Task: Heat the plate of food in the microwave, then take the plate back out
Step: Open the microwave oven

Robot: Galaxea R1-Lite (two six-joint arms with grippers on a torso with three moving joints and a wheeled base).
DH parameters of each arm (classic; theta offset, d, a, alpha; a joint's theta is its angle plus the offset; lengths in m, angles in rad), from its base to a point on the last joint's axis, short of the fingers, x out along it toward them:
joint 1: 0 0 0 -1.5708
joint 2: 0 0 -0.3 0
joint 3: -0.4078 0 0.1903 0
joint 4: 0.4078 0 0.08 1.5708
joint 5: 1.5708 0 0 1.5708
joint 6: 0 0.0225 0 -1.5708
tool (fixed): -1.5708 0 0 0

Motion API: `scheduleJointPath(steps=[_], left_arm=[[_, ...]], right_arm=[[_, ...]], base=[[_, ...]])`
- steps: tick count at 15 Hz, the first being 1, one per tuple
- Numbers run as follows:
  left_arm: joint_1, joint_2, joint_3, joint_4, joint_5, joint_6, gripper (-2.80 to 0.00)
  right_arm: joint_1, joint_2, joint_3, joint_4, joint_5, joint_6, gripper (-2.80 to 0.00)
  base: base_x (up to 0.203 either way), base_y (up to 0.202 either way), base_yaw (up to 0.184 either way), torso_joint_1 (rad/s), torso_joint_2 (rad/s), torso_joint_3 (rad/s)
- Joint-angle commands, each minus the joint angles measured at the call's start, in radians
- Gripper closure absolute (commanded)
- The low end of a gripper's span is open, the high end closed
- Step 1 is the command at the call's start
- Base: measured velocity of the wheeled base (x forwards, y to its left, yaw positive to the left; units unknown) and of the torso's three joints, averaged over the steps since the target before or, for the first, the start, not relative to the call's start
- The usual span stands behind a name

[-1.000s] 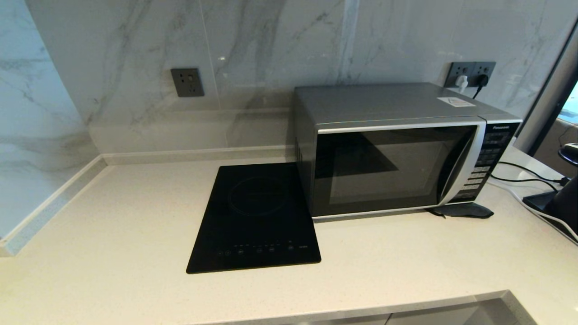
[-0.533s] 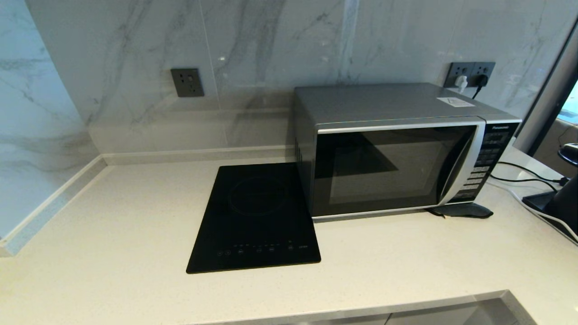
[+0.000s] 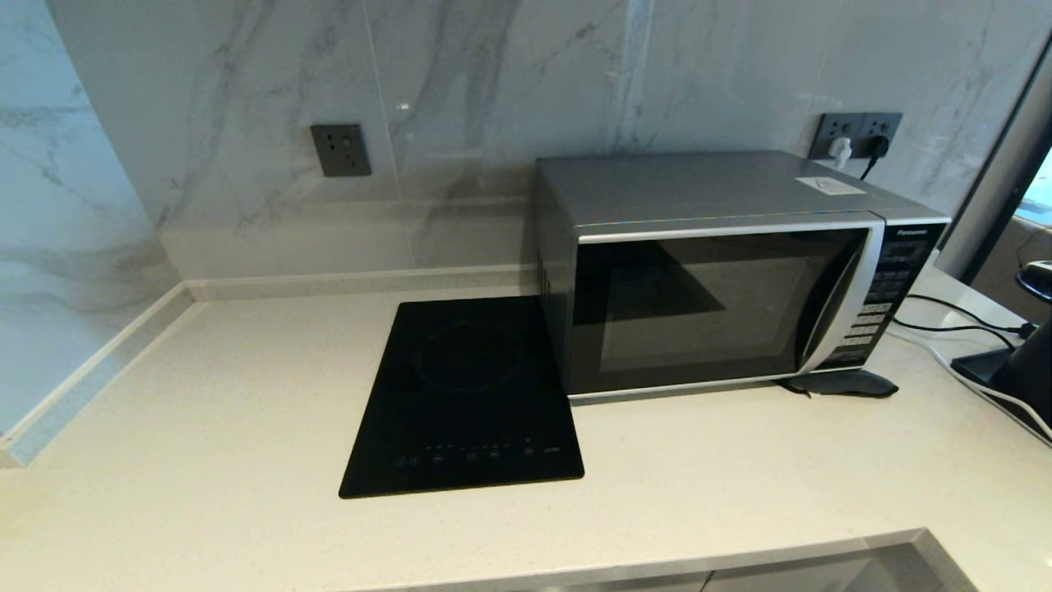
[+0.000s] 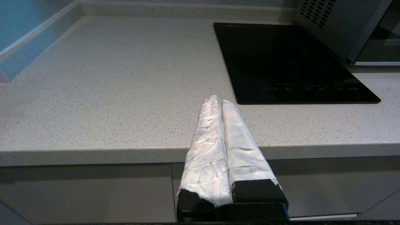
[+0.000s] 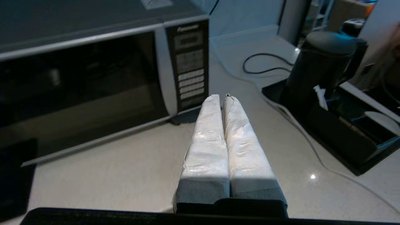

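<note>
The silver microwave (image 3: 723, 271) stands at the back right of the counter, its dark glass door closed, curved handle and button panel (image 3: 888, 288) on its right side. The plate of food is out of view. My left gripper (image 4: 219, 101) is shut and empty, held off the counter's front edge, pointing at the bare counter left of the hob. My right gripper (image 5: 221, 97) is shut and empty too, hovering over the counter in front of the microwave's (image 5: 93, 78) button panel (image 5: 189, 65). Neither arm shows in the head view.
A flat black induction hob (image 3: 464, 395) lies left of the microwave. A black kettle (image 5: 322, 68) on a black tray (image 5: 340, 137) with cables (image 3: 953, 325) stands at the right. Marble walls close the back and left. A dark pad (image 3: 842, 384) lies under the microwave's right corner.
</note>
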Motion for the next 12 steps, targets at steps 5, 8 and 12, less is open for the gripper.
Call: scheduleJointPath(steps=[5,8,12], left_arm=[[0.000,0.002,0.000,0.000,0.001,-0.001,0.00],[0.000,0.002,0.000,0.000,0.001,-0.001,0.00],[0.000,0.002,0.000,0.000,0.001,-0.001,0.00]], right_arm=[[0.002,0.311,-0.043,-0.139,-0.099,-0.011,-2.80],[0.002,0.330,-0.005,-0.143,-0.109,-0.076,-2.80],[0.002,0.364,0.028,-0.194,-0.120,-0.112,-2.80]], base=[[0.000,0.000,0.000,0.000,0.00,0.000],[0.000,0.000,0.000,0.000,0.00,0.000],[0.000,0.000,0.000,0.000,0.00,0.000]])
